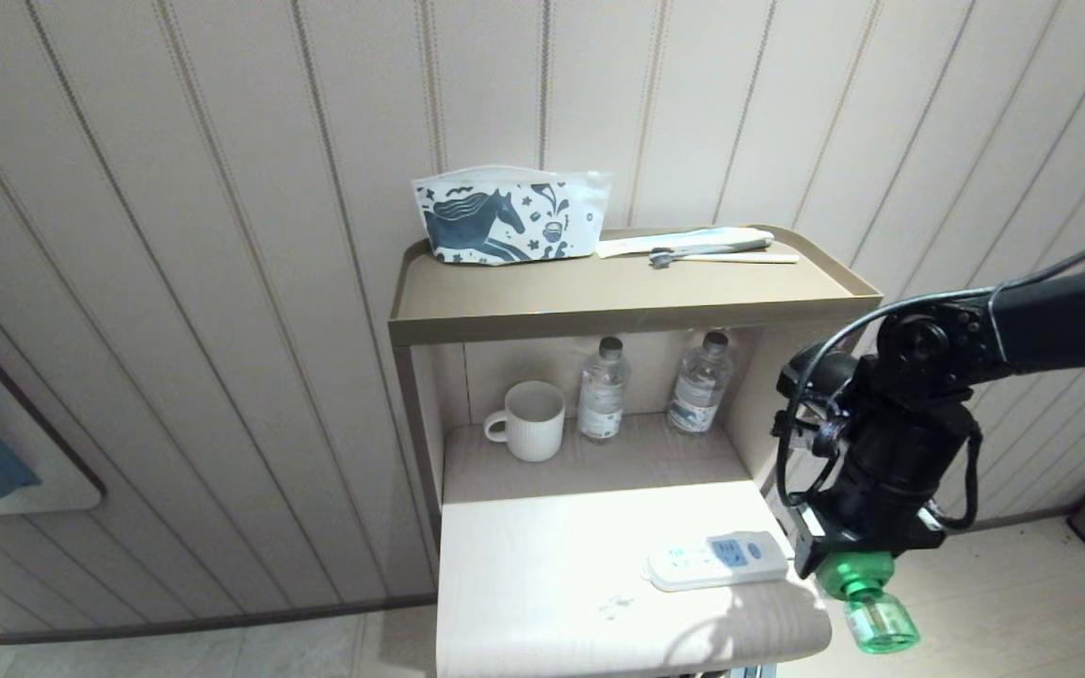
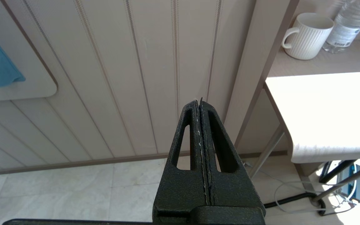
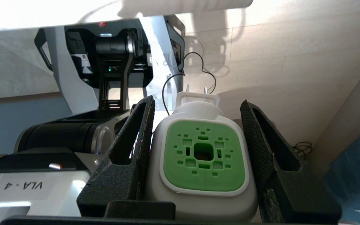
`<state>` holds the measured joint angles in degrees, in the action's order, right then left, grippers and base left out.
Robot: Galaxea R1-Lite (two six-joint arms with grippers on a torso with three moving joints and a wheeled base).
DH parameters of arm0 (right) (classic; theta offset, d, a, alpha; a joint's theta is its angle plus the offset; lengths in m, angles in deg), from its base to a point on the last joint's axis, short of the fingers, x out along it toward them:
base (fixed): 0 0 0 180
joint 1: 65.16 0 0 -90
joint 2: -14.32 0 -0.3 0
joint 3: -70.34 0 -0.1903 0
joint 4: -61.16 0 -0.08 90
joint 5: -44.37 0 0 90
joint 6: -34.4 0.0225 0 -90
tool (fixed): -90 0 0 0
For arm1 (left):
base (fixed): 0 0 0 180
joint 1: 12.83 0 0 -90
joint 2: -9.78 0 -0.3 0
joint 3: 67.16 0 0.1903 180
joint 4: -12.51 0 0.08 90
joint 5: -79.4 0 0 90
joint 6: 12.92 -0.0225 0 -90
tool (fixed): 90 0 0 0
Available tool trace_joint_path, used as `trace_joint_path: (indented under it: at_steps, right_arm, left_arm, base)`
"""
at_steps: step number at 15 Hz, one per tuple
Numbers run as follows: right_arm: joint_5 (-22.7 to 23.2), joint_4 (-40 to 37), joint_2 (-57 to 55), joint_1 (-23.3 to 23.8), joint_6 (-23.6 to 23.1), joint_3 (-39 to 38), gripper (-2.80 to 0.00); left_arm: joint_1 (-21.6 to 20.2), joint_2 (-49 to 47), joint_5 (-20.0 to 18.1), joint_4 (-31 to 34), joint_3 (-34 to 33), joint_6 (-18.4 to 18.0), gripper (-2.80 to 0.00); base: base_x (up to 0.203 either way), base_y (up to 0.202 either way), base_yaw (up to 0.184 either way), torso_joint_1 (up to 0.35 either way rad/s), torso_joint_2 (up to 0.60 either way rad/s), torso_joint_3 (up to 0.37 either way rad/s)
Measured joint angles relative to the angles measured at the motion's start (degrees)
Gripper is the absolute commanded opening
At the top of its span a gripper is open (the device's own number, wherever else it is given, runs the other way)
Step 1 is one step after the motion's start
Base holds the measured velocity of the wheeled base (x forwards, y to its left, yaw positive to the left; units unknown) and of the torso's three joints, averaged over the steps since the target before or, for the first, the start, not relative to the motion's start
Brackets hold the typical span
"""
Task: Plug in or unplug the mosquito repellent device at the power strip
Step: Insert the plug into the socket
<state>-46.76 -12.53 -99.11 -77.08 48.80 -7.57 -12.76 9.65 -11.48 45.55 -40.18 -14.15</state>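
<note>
Right pincer (image 1: pixel 867 565) clamped on the mosquito repellent device (image 3: pixel 203 162), one finger on each side of the white body, green top patch facing the wrist camera, metal prongs bare and pointing away. Device held off the surface (image 1: pixel 542 565), just past its right front edge, green liquid bottle hanging below the pincer. Power strip (image 1: pixel 718 560) lying flat near the right edge of the surface, close to the front corner, all visible socket faces vacant. Device therefore unplugged and clear of the strip; if plugging in is intended, alignment of prongs over a socket and insertion not yet done; if unplugging, only set-down left. Left pincer (image 2: pixel 200 147) parked beside the left edge of the surface, fingers pressed together, holding nothing
</note>
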Motion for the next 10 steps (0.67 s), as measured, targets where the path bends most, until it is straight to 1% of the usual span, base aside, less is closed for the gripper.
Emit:
trace_joint_path:
  at_steps: [5,10]
  right_arm:
    - [-0.02,0.24,-5.65,1.20,-4.18,4.67,-2.80]
    - [0.05,1.92,-9.94,1.86,-6.15,8.97,-2.80]
  left_arm:
    - [0.02,0.00,0.00,0.00,-0.02,0.02,-2.80]
    - [0.00,0.00,0.00,-0.01,-0.02,0.00,-2.80]
  base:
    - [0.000,0.000,0.000,0.000,0.00,0.000]
    - [0.000,0.000,0.000,0.000,0.00,0.000]
